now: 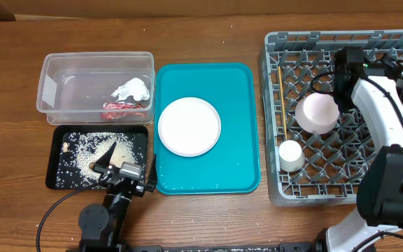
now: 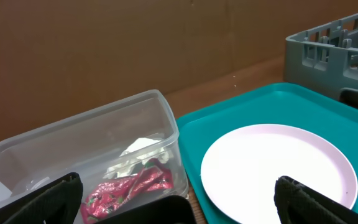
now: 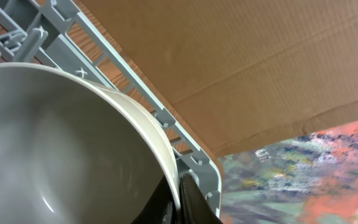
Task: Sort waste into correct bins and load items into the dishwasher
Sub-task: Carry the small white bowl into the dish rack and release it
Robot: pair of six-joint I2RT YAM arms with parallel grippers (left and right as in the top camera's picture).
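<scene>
right fingers (image 3: 194, 205) pinch the one bowl (image 1: 317, 113) inside the dish rack (image 1: 266, 129), near one cup (image 1: 290, 154); left fingers (image 2: 48, 202) spread at the near edge of the black tray (image 1: 68, 168); one plate (image 1: 189, 126) lies mid teal tray (image 1: 243, 168).

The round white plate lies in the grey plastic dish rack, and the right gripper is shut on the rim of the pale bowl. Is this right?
No. The overhead view shows the round white plate lying on the teal serving tray, not in the grey plastic dish rack. The right gripper does grip the pale bowl by its rim.
</scene>
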